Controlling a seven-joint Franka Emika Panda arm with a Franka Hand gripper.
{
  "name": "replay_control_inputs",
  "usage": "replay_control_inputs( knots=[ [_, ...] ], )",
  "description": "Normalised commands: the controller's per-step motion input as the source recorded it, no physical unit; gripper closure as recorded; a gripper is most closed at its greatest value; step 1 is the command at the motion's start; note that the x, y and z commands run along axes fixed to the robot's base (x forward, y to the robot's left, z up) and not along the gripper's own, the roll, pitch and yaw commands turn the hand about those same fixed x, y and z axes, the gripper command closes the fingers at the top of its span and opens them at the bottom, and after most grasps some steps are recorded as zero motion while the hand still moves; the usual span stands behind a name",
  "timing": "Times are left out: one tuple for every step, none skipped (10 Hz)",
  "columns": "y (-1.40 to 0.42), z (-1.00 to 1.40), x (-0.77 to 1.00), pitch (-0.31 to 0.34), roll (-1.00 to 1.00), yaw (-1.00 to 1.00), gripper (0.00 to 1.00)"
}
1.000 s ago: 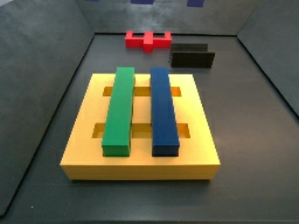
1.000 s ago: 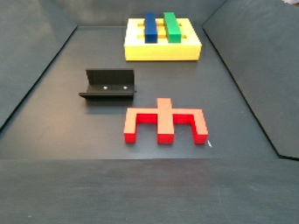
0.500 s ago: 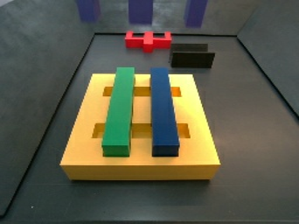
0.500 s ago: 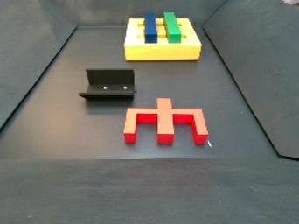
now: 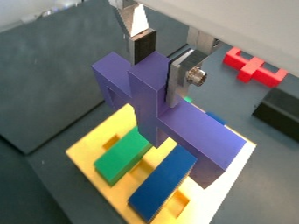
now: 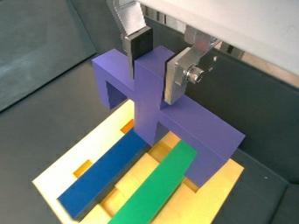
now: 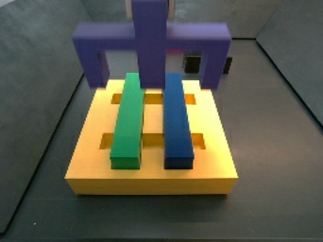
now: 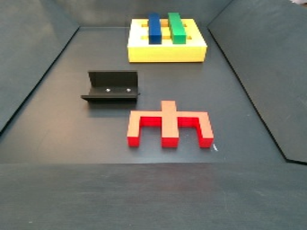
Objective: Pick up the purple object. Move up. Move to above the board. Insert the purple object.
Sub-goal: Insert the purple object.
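My gripper (image 5: 162, 63) is shut on the upright stem of the purple object (image 5: 163, 114), a bridge-shaped block that also shows in a wrist view (image 6: 140, 96). Both wrist views show one finger on each side of the stem. In a side view the purple object (image 7: 151, 43) hangs legs down over the far end of the yellow board (image 7: 151, 175), above it and apart from it. The gripper's fingertips show at the top edge of that side view. The board (image 8: 162, 54) lies far off in a side view where neither gripper nor purple object shows.
A green bar (image 7: 127, 118) and a dark-blue bar (image 7: 177, 118) lie side by side in the board's slots. A red notched block (image 8: 171, 126) and the black fixture (image 8: 111, 87) stand on the dark floor beyond the board. Grey walls ring the floor.
The purple object has come down into a side view: half a second ago only its leg tips showed at the top, now it hangs over the board's far end.
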Motion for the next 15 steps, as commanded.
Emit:
replay_control_inputs(
  knots=[
    [-0.08,-0.47,0.0,-0.04,0.03,0.0,1.0],
    [0.0,-0.51,0.0,-0.054,-0.07,0.03,1.0],
    [0.0,-0.44,0.0,-0.053,-0.11,0.03,1.0],
    [0.0,-0.32,-0.06,-0.079,-0.11,0.03,1.0],
    [-0.06,-0.27,0.0,-0.061,-0.13,0.04,1.0],
    [-0.08,-0.27,0.0,-0.05,-0.16,0.05,1.0],
    [-0.1,-0.23,0.0,-0.043,-0.11,0.07,1.0],
    [-0.11,-0.19,0.0,-0.03,-0.07,0.08,1.0],
    [-0.11,-0.19,0.0,-0.03,-0.03,0.1,1.0],
    [-0.09,-0.17,0.0,-0.04,0.0,0.12,1.0],
    [-0.07,-0.15,0.0,-0.027,0.0,0.11,1.0],
    [-0.05,-0.19,0.0,-0.024,-0.01,0.11,1.0],
    [-0.04,-0.2,0.0,-0.013,-0.01,0.11,1.0],
    [-0.05,-0.14,0.03,0.0,0.0,0.1,1.0],
    [-0.04,-0.12,0.04,0.0,0.0,0.09,1.0]
  ],
)
